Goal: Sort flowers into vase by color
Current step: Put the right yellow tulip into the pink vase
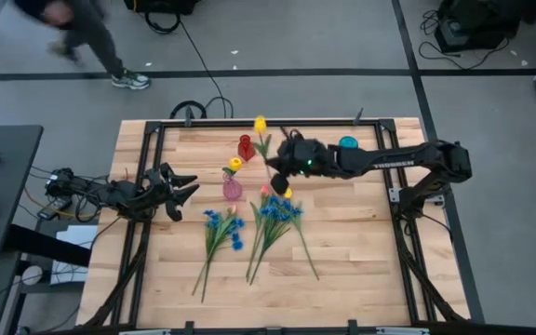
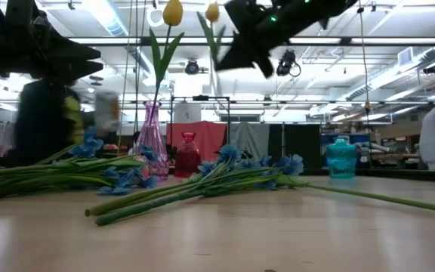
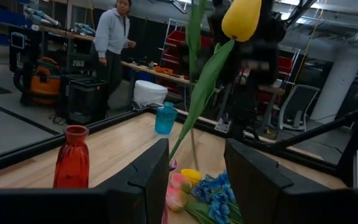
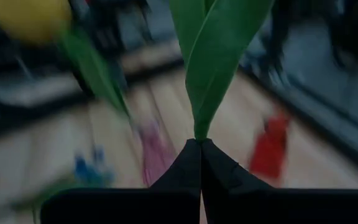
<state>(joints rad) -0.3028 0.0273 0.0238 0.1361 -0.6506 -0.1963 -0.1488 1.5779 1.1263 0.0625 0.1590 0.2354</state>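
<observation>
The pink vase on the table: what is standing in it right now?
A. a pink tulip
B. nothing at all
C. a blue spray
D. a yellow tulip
D: a yellow tulip rises on its green stem out of the pink vase, while the blue flowers lie flat on the table.

In the right wrist view the pink vase [image 4: 156, 152], the red vase [image 4: 270, 144] and a yellow bloom [image 4: 33, 17] are smeared by motion, and the leaf [image 4: 216, 56] is cut off at the upper edge. In the high view a person [image 1: 73, 28] is blurred and cropped by the frame. In the left wrist view the machinery behind the yellow tulip [image 3: 242, 18] cannot be made out.
</observation>
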